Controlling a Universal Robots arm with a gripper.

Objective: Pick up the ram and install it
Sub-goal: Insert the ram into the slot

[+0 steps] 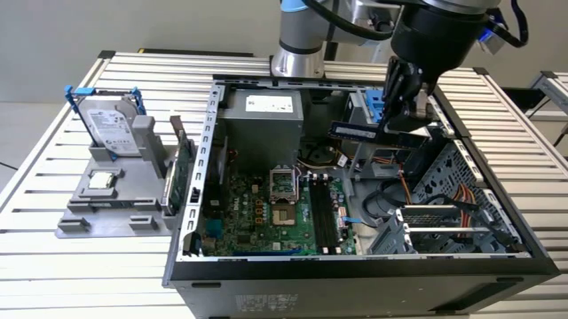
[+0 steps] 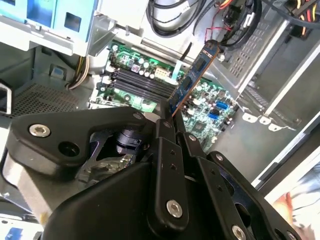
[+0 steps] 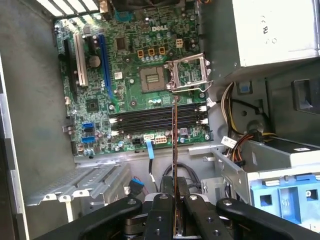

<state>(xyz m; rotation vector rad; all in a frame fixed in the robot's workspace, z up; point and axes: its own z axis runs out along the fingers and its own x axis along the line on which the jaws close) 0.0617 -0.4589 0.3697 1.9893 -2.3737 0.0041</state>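
The fingers of the gripper (image 1: 397, 131) are clamping the ram (image 1: 355, 130), holding it in the air over the open computer case (image 1: 355, 282) at the exterior view's right. The pick-up is done, but seating is left, with the memory slots (image 3: 157, 116) lying empty well below.

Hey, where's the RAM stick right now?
The ram is clamped in the gripper, held in the air over the open computer case, toward the exterior view's right, not yet in the memory slots.
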